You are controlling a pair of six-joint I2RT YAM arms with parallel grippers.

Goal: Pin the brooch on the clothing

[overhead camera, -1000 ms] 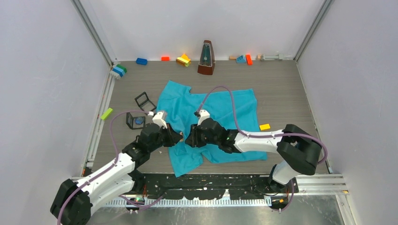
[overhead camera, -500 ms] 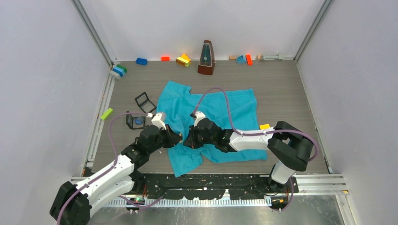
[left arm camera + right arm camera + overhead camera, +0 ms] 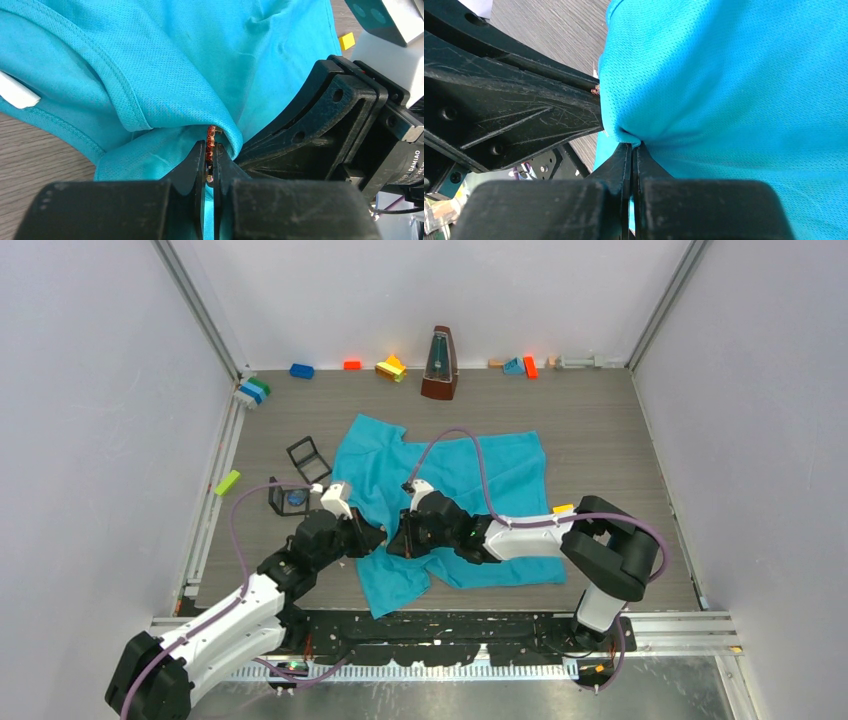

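Observation:
The teal-blue T-shirt [image 3: 460,480] lies spread on the table, its white neck label [image 3: 15,92] at the left of the left wrist view. My left gripper [image 3: 211,150] is shut on a small reddish-gold brooch [image 3: 210,140], held edge-on against a raised fold of the shirt [image 3: 165,95]. My right gripper [image 3: 632,146] is shut on a pinched fold of the same shirt [image 3: 734,90], right beside the left gripper. In the top view the two grippers, left [image 3: 378,537] and right [image 3: 392,543], meet tip to tip over the shirt's near left part. The brooch tip [image 3: 595,90] shows in the right wrist view.
Two small black open boxes, the farther [image 3: 309,456] and the nearer [image 3: 289,498], stand left of the shirt. A metronome [image 3: 439,364] and several coloured bricks line the back wall. A yellow brick [image 3: 563,509] lies right of the shirt, a green one [image 3: 227,482] at the left rail.
The right arm has reached further left, bringing its gripper and the pinched fold up against the left gripper. The left arm has stayed almost still.

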